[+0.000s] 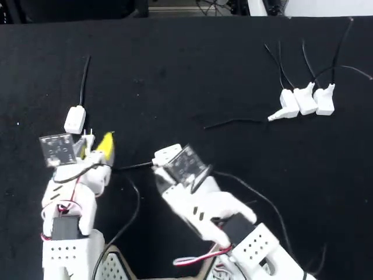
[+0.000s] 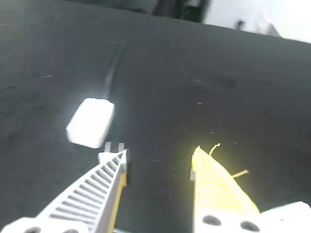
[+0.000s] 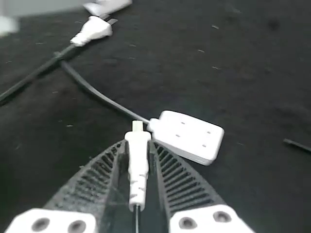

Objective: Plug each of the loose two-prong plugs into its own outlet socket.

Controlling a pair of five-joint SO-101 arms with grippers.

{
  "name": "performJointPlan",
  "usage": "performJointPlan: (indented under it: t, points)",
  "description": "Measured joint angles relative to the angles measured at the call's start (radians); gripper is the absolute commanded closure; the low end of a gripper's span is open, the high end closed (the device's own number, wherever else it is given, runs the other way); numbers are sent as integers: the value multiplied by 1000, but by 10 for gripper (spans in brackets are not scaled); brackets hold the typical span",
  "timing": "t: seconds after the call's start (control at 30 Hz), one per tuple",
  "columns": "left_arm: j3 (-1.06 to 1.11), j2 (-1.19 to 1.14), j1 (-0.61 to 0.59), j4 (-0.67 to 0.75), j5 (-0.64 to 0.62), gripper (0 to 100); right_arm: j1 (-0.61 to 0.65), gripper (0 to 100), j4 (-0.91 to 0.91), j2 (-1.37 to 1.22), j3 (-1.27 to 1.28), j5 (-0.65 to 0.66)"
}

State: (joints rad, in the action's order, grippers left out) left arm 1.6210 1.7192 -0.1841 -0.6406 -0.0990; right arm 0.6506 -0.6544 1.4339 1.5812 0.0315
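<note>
Right gripper (image 3: pixel 137 144) was clamped on a slim white two-prong plug (image 3: pixel 136 167), with its black cord (image 3: pixel 136 219) trailing back between the fingers. The plug's long axis ran straight along the fingers, nose forward. White rectangular outlet block (image 3: pixel 187 136) lay flat on the black table (image 1: pixel 175 70) just ahead of that nose, cord end nearest. The block's long axis sat skewed to the plug's and its slots faced up. My read: the nose needs swinging over the top face and tipping down, not a straight push. Couldn't tell if nose and block touched.

Left gripper (image 2: pixel 159 153) was empty, white and yellow fingers about half open. White boxy outlet block lay just beyond the white fingertip (image 2: pixel 119 158), outside the gap, not between the fingers. Its long axis pointed away along its black lead (image 2: pixel 111 70), with the two short prongs of a separate white plug showing by the white finger. Left arm was clearly the nearer one for it.

Count:
- **Outlet blocks:** two seen, one by each gripper, the right one with what looked like two slot pairs on top.
- **Plugs:** one held and one by the left gripper. Three white plugs (image 1: pixel 305 99) lay side by side at the table's far right, well apart from both arms, on the right arm's side.
- **Unmatched:** a tapered white plug (image 3: pixel 92 31) sat farther off in the right wrist view. Couldn't match it to the others.

So five at least, none seated that I could see.
</note>
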Motion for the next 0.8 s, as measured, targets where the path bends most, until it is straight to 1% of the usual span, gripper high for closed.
performJointPlan:
  t: [0.07, 0.13, 0.2, 0.27, 0.37, 0.53, 0.63, 0.8]
  points:
    - [-2, 0, -21, -9, 41, 782, -54, 988, -66, 0, -54, 0]
    - [-14, 0, -20, -58, 118, 783, -97, 988, -124, 2, -100, 0]
    - [-37, 0, 0, -120, 167, 783, -133, 988, -166, 2, -126, 0]
    - [-60, -18, 28, -169, 181, 782, -144, 988, -183, 2, -132, 0]
    - [-80, -94, 41, -176, 183, 781, -152, 988, -189, 2, -133, 0]
    - [-158, -342, 44, -124, 184, 782, -152, 988, -206, -130, -221, 0]
    - [-233, -559, 54, -75, 184, 783, -157, 988, -192, -267, -262, 0]
    - [-348, -939, 51, 57, 184, 784, -155, 988, -121, -494, -307, 0]
